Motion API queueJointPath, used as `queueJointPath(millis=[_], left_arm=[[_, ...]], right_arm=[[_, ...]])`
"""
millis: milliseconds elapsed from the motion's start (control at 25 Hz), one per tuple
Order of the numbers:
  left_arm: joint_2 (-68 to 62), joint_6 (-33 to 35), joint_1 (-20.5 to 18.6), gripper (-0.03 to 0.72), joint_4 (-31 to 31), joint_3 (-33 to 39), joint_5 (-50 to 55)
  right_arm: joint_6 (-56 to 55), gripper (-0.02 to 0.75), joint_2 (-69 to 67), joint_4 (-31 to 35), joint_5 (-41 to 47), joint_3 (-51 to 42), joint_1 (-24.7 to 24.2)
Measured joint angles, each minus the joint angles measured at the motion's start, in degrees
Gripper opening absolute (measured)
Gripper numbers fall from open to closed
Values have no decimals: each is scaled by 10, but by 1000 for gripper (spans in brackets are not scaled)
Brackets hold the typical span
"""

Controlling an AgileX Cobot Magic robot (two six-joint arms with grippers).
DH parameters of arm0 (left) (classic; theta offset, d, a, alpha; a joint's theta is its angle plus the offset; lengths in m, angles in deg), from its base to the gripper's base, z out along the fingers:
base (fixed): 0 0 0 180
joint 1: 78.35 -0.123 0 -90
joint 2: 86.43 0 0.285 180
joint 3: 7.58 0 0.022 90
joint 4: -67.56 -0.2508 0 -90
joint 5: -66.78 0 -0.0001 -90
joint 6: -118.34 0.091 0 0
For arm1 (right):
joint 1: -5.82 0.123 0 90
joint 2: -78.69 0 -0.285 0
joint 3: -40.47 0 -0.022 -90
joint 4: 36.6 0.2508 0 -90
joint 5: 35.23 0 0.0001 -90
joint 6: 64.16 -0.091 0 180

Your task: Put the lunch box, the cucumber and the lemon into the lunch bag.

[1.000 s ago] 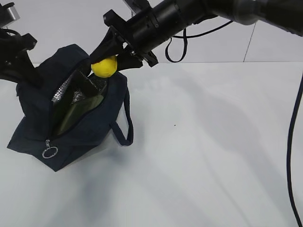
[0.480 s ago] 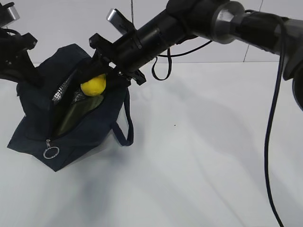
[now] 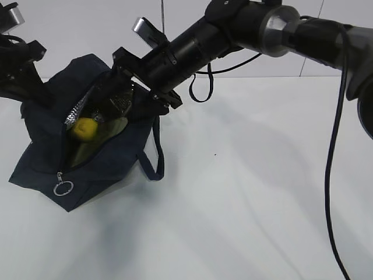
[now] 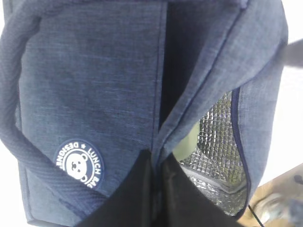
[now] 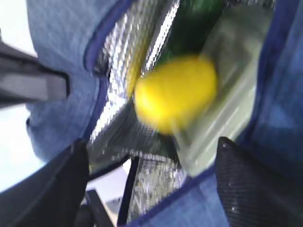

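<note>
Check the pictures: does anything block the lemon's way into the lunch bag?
Nothing visible does. The lemon is already inside the open lunch bag, lying on the items there. The right gripper stands open above it, jaws apart, and touches nothing.

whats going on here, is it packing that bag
Yes. The right gripper is over the open mouth of the lunch bag with its jaws apart, and the lemon lies free inside, blurred in the right wrist view. The lunch box and the cucumber are already in the bag. The left gripper is shut on the bag's fabric edge, holding it open.
</note>
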Motion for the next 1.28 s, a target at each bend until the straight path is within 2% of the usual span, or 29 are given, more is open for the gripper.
queueJointPath(millis=[160, 320, 400, 520, 600, 1280], left_arm=[[0, 0, 0, -6, 0, 0, 0], [0, 0, 0, -6, -1, 0, 0], [0, 0, 0, -6, -3, 0, 0], [0, 0, 0, -6, -3, 0, 1], [0, 0, 0, -6, -3, 0, 1], [0, 0, 0, -6, -4, 0, 1]], right_arm=[[0, 543, 0, 0, 8, 0, -21], [0, 515, 12, -4, 8, 2, -50], [-1, 512, 28, -42, 8, 6, -59], [-36, 512, 53, -135, 11, 8, -60], [-54, 510, 57, -157, 12, 8, -60], [-64, 508, 23, -168, 14, -17, -35]])
